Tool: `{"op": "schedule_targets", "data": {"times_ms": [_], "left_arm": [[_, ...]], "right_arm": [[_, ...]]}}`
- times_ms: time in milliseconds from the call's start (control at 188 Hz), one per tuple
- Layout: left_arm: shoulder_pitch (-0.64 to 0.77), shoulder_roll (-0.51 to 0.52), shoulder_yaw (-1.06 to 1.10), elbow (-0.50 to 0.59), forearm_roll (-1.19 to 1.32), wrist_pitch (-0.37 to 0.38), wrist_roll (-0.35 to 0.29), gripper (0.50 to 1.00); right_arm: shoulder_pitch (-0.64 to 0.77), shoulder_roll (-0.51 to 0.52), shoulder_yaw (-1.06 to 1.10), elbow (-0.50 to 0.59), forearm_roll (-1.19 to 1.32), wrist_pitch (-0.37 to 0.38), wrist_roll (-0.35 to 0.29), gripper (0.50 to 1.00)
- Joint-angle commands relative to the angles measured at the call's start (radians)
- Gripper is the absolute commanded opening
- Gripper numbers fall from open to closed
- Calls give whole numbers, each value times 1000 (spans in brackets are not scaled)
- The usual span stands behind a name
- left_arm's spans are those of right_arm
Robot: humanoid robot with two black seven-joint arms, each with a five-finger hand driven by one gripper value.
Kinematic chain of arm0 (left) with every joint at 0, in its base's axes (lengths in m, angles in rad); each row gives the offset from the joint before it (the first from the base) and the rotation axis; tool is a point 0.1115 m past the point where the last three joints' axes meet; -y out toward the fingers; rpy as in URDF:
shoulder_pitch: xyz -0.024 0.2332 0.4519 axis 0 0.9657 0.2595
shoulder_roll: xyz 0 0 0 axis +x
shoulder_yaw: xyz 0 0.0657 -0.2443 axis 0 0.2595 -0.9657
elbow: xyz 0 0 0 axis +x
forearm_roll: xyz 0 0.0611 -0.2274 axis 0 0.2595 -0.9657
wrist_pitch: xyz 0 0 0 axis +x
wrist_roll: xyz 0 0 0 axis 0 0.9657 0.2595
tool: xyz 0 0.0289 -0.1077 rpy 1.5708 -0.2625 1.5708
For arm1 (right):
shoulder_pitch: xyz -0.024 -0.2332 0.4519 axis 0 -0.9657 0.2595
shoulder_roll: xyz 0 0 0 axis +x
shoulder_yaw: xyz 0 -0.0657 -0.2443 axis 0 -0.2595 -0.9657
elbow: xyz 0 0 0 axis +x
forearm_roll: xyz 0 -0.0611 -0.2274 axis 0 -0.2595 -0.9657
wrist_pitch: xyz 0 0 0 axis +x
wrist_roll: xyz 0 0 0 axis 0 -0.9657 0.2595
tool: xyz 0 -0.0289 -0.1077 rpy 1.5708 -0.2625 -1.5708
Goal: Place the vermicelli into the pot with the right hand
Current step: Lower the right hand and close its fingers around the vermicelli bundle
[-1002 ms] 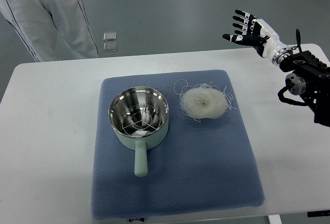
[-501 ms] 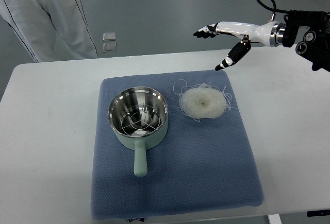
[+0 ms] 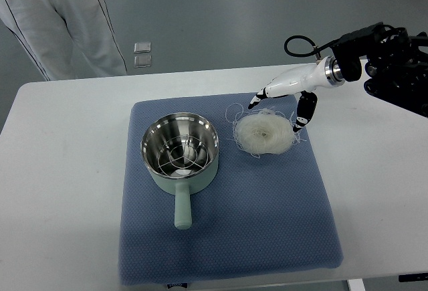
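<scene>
A white nest of vermicelli [image 3: 264, 134] lies on the blue mat [image 3: 227, 237], right of a pale green pot [image 3: 180, 154] with a steel inside and a handle pointing toward me. My right hand [image 3: 275, 112] reaches in from the right edge, hovering just over the far side of the vermicelli. Its fingers [image 3: 257, 100] are spread at the nest's far-left rim and the thumb [image 3: 301, 121] hangs at its right rim. It holds nothing. No left arm shows.
The mat lies on a white table [image 3: 60, 170]. A person in light grey trousers [image 3: 60, 23] stands beyond the table's far left corner. Two small square plates [image 3: 142, 53] lie on the floor behind the table.
My right hand has swung from the far right, turned palm down, and come lower and leftward until its spread fingers straddle the vermicelli nest. Pot and vermicelli have not moved.
</scene>
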Motion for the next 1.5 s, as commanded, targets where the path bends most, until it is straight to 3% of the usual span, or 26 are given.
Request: {"op": "schedule_targets", "data": {"times_ms": [0, 586, 714, 826, 922, 970, 1493], "left_arm": [[0, 0, 0, 0, -1, 1, 0, 1000], [0, 0, 0, 0, 0, 1, 0, 1000], [0, 0, 0, 0, 0, 1, 0, 1000], [0, 0, 0, 0, 0, 1, 0, 1000], [0, 0, 0, 0, -1, -1, 0, 1000], [0, 0, 0, 0, -1, 1, 0, 1000], [0, 0, 0, 0, 0, -1, 0, 1000]], "right_arm": [[-26, 5, -2, -5, -7, -30, -4, 928], [-161, 73, -3, -94, -33, -197, -31, 907], [-166, 79, -5, -100, -33, -202, -31, 801], [-172, 80, -5, -100, -33, -203, -31, 776], [-177, 80, -5, -100, -33, -212, -31, 625], [-180, 80, -5, -100, -33, -217, -31, 500], [-174, 66, 37, -101, -5, -226, -30, 500]]}}
